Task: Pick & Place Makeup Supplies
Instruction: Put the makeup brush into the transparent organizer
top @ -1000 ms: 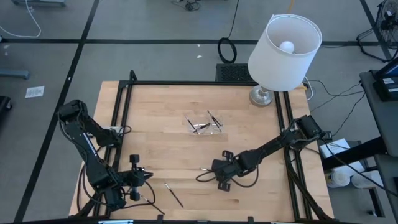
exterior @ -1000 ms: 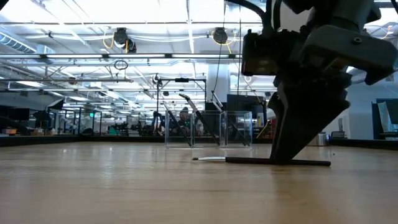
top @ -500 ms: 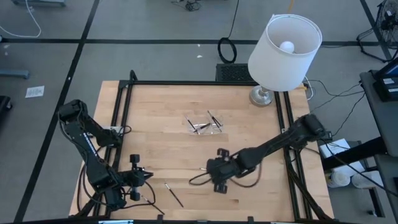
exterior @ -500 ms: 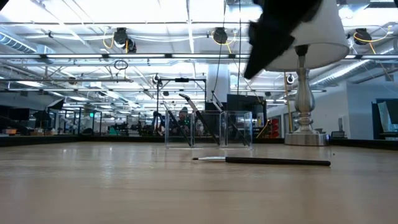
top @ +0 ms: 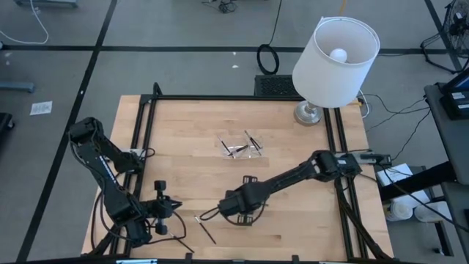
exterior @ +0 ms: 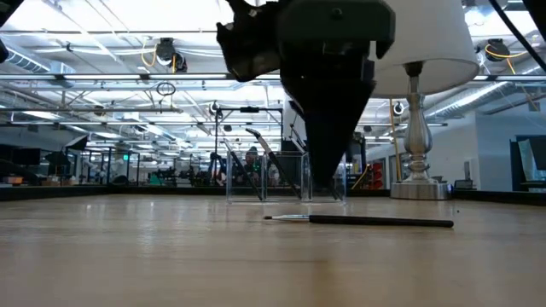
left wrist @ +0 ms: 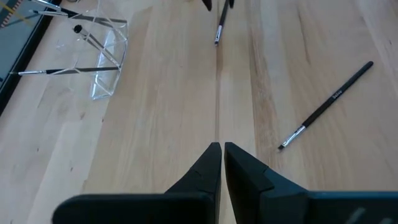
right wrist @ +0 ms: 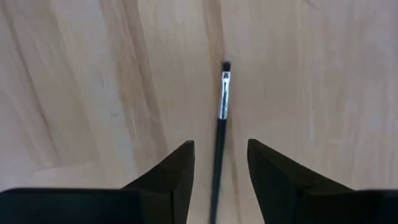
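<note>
From above, your right arm stretches low across the tabletop [top: 183, 139], its right tool [top: 233, 209] toward between 8 and 9 o'clock. The right wrist view shows fingers [right wrist: 168, 171] apart, straddling a makeup brush [right wrist: 221, 134]. Your left tool [left wrist: 222, 155] waits with its fingers together.

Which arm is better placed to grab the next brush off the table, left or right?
Probably the right. Its hand is open with a brush lying between the fingers, above the table's front middle. The left hand is shut near the front left corner, with brushes lying farther off.
</note>
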Robot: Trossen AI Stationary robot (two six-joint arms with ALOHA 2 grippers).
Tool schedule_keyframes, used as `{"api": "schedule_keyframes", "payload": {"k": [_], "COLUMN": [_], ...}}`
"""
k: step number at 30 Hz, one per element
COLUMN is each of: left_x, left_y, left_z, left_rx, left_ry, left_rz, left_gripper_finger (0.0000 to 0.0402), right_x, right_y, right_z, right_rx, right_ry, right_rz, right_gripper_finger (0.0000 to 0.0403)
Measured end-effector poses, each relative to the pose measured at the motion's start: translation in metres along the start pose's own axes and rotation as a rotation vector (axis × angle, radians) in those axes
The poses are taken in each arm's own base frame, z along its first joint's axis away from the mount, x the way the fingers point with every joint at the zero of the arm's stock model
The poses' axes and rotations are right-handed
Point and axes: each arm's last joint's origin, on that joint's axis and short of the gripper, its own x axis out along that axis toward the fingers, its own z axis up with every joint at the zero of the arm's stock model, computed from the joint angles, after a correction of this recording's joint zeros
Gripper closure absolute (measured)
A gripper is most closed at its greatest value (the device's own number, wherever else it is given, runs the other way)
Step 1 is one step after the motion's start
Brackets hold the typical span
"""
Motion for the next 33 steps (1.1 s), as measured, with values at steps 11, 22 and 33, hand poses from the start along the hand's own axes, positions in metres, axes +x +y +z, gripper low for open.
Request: {"api": "schedule_keyframes", "payload": {"k": [11, 22, 33], "left_x": [-0.007, -0.008, -0.008], "left_y": [-0.005, -0.006, -0.006], "left_z": [-0.005, -0.006, -0.006], "left_rx": [0.032, 0.035, 0.034], "left_ry": [-0.01, -0.012, -0.017], "left_rz": [-0.03, -0.031, -0.027], "left_gripper_finger": [0.0371, 0.0371, 0.0371], "right_x": [0.008, 0.045, 0.079], "right_y": [0.004, -0.007, -0.018], "right_z": [0.005, -0.012, -0.027], "right_rx": [-0.01, 0.013, 0.01], "right_ry": [-0.073, 0.014, 0.1], "right_rz": [0.03, 0.006, 0.089], "right_gripper_finger": [0.0254, 0.0255, 0.0289]}}
